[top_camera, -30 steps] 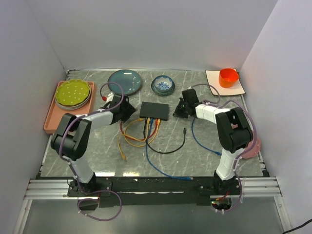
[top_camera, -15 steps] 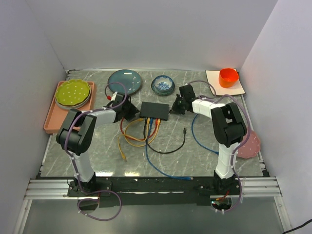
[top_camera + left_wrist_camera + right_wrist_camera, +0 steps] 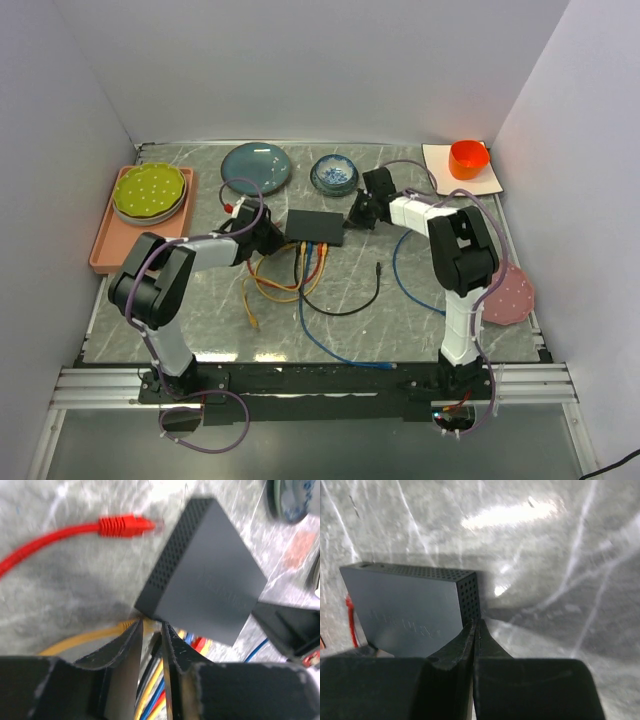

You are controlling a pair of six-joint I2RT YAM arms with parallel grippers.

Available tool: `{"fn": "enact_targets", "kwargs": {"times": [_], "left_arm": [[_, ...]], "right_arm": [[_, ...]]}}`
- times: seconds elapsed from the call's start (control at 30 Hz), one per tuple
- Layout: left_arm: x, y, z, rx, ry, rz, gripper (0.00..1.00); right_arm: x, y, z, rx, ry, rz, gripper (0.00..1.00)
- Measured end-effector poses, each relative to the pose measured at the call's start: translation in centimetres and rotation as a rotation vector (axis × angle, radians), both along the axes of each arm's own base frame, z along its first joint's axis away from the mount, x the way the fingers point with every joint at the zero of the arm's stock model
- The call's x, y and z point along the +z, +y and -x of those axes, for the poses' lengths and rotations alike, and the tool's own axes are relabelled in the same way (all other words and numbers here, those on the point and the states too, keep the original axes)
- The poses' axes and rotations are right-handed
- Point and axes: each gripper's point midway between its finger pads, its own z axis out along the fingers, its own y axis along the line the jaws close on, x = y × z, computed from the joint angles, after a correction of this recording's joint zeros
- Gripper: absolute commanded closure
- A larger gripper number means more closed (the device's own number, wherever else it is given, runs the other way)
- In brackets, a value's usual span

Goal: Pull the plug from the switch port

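Note:
The switch (image 3: 316, 227) (image 3: 205, 590) (image 3: 405, 610) is a flat black box lying mid-table, with yellow, orange, blue and red cables leaving its near edge. My left gripper (image 3: 270, 237) (image 3: 152, 627) is at the switch's near left corner. Its jaws are narrowed, and a yellow cable runs across the gap between the tips. Other cables show through the slit below. My right gripper (image 3: 356, 214) (image 3: 476, 625) is shut with nothing in it. Its tips rest against the perforated right end of the switch.
A loose red plug (image 3: 127, 526) lies left of the switch. Cables loop in front, with a black cable end (image 3: 378, 268) and a blue cable (image 3: 330, 345). Green plates (image 3: 150, 192) sit on a pink tray (image 3: 103, 252); a teal plate (image 3: 256, 166), patterned bowl (image 3: 334, 173), orange bowl (image 3: 469, 158) and pink plate (image 3: 510, 295) stand around.
My left gripper has moved right to the switch's near left corner and its jaws have narrowed. The right gripper has slid left up to the switch's right end, still shut.

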Motion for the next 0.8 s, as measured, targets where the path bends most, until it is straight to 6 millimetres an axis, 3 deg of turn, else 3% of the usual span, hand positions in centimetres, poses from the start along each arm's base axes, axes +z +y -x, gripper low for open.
{"fn": "enact_targets", "kwargs": {"times": [0.27,0.4,0.53,0.67,0.8], "left_arm": [[-0.2,-1.3,2.4,-0.051,0.019,-0.009,0.73],[0.4,-0.9,2.8,-0.041,0.015,-0.024,0.70],[3.1,0.4,2.3,0.009,-0.051,-0.054,0.62],[7.4,1.8,0.8,0.060,-0.161,-0.064,0.55],[10.1,2.2,-2.0,0.076,-0.229,-0.046,0.64]], "right_arm": [[0.1,1.6,-1.1,0.031,0.002,-0.013,1.00],[0.2,1.5,-1.1,0.024,-0.004,-0.005,1.00],[0.8,-0.1,0.7,-0.011,-0.027,0.026,0.88],[3.6,-0.7,2.4,-0.018,-0.090,-0.007,0.67],[5.6,0.6,3.7,0.020,-0.156,-0.133,0.58]]}}
